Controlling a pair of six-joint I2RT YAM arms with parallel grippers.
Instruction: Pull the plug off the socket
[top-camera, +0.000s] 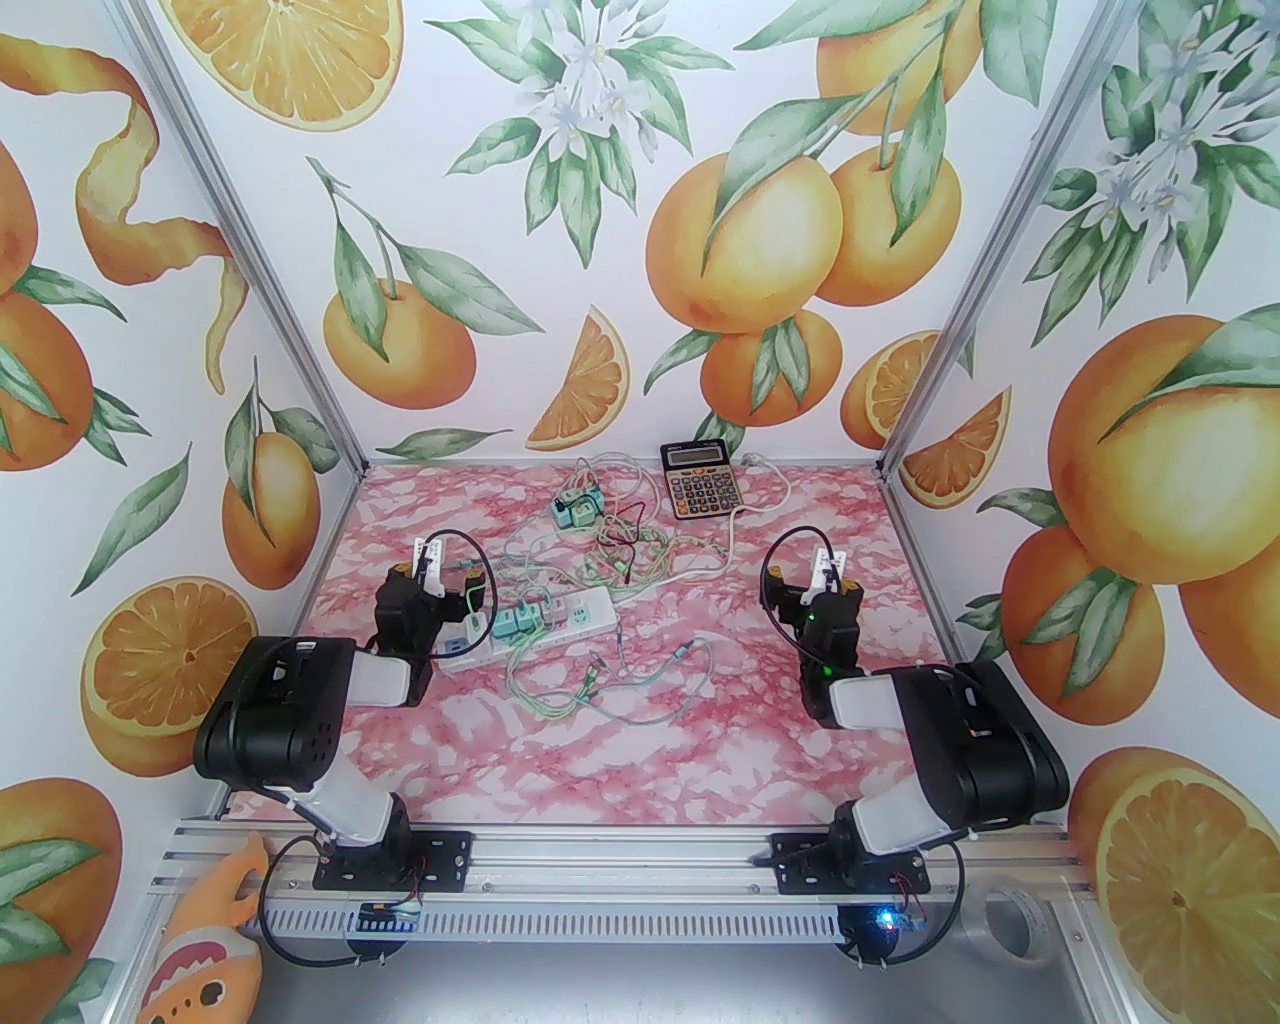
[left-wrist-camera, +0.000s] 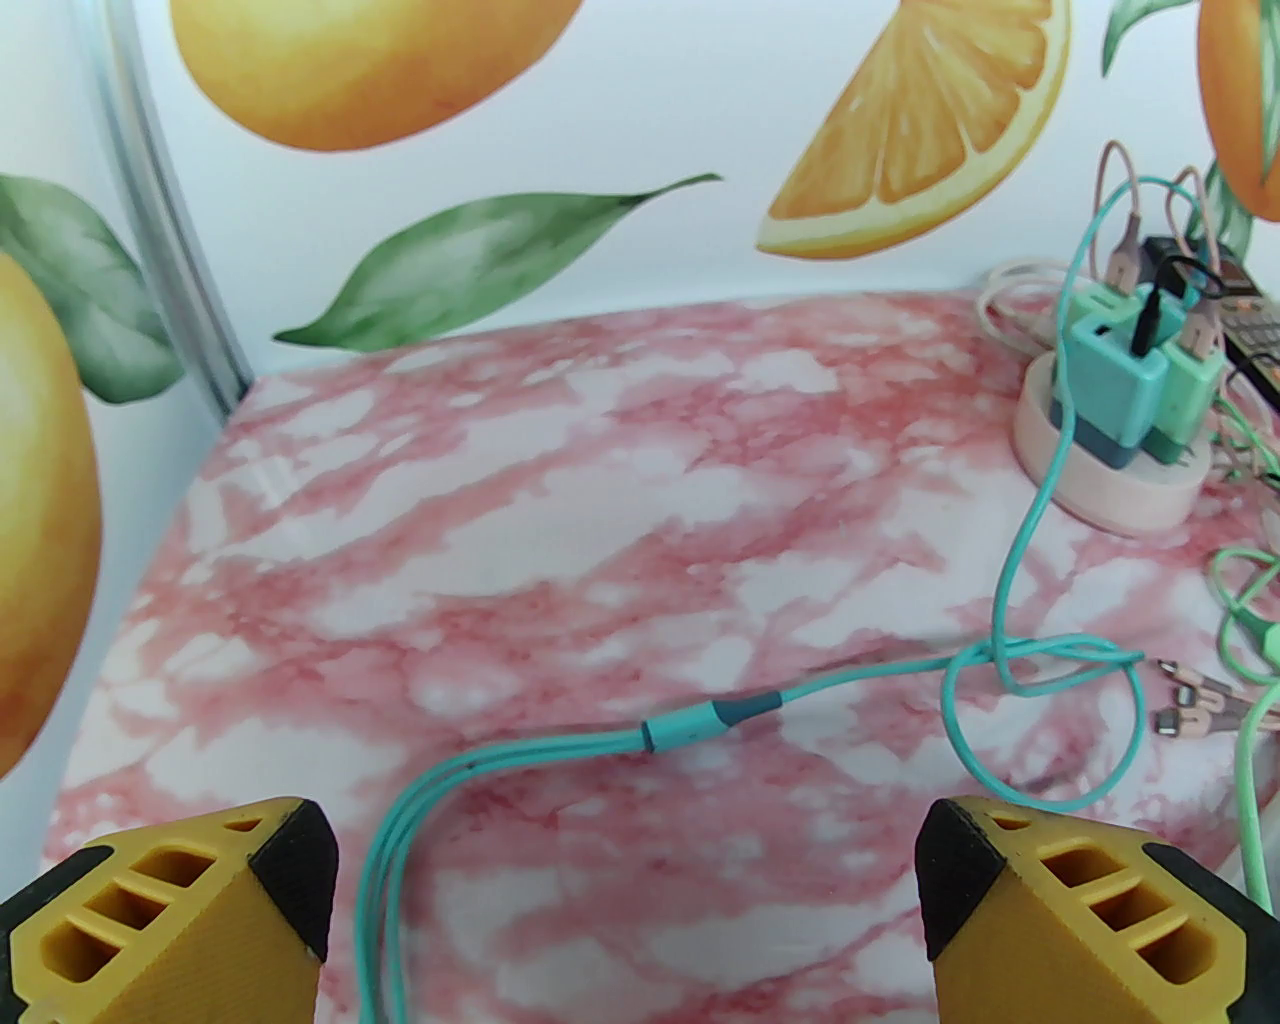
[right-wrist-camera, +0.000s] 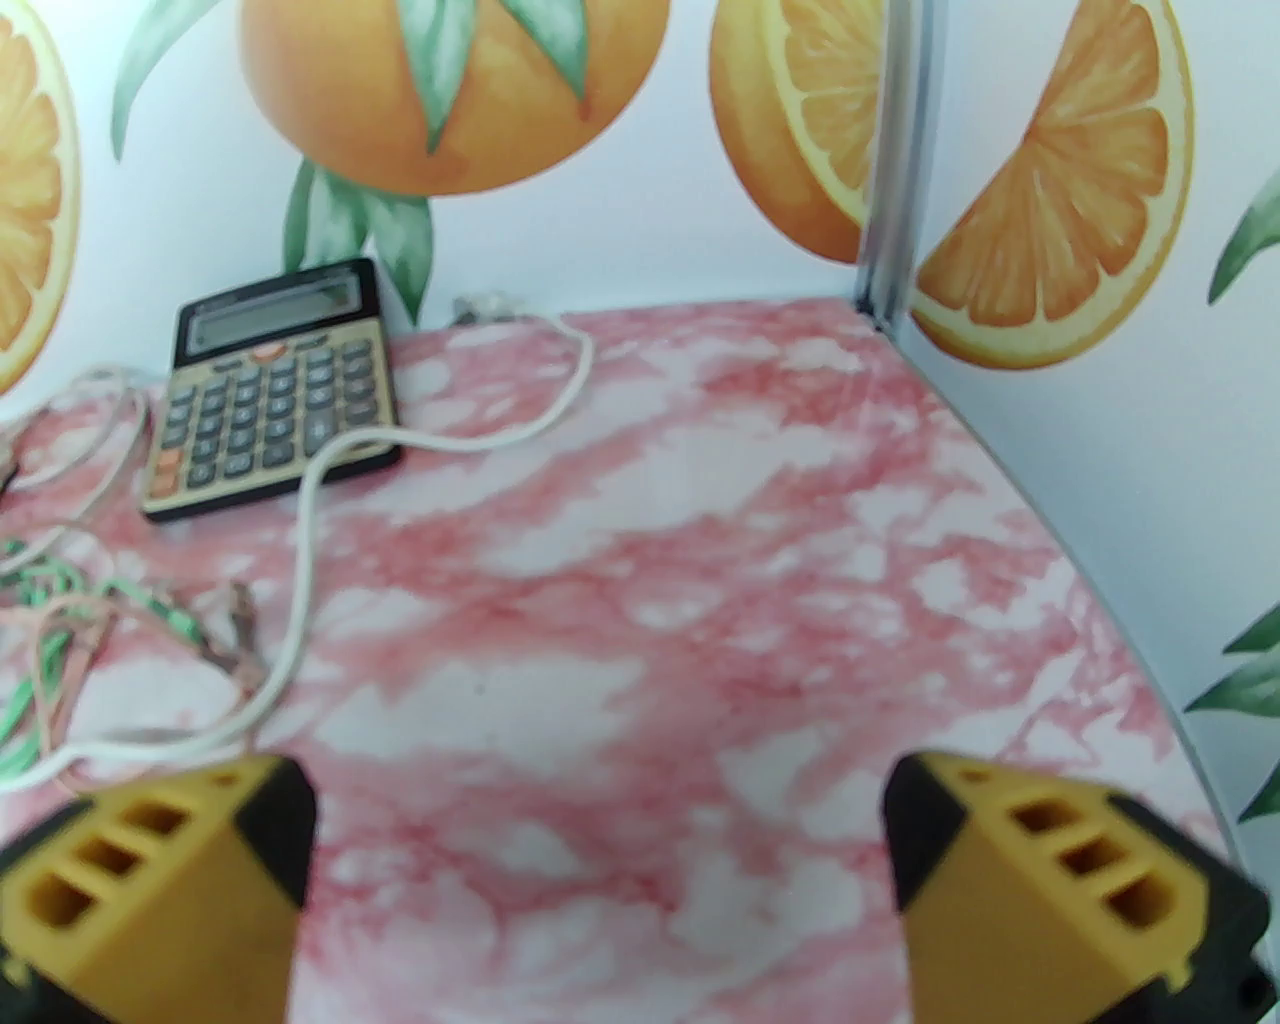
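The left gripper (left-wrist-camera: 625, 890) is released, its yellow fingers (left-wrist-camera: 150, 920) spread wide above the pink marble table (top-camera: 700, 770). A teal cable (left-wrist-camera: 540, 750) lies on the surface below the gap, untouched. Ahead and to its left the table is bare right up to the wall and the aluminium corner post (left-wrist-camera: 160, 200). To its right, a teal plug (left-wrist-camera: 1110, 385) stands upright in a round socket (left-wrist-camera: 1100, 495), with a green one just beside it. From above, more plugs (top-camera: 520, 622) sit in a white power strip (top-camera: 585, 612) next to this gripper.

The right gripper (right-wrist-camera: 595, 840) is also released and holds nothing. Bare table runs ahead of it to the right wall and post (right-wrist-camera: 900, 150). A white cord (right-wrist-camera: 300, 560) and a calculator (right-wrist-camera: 270, 390) lie to its left, near the back edge.
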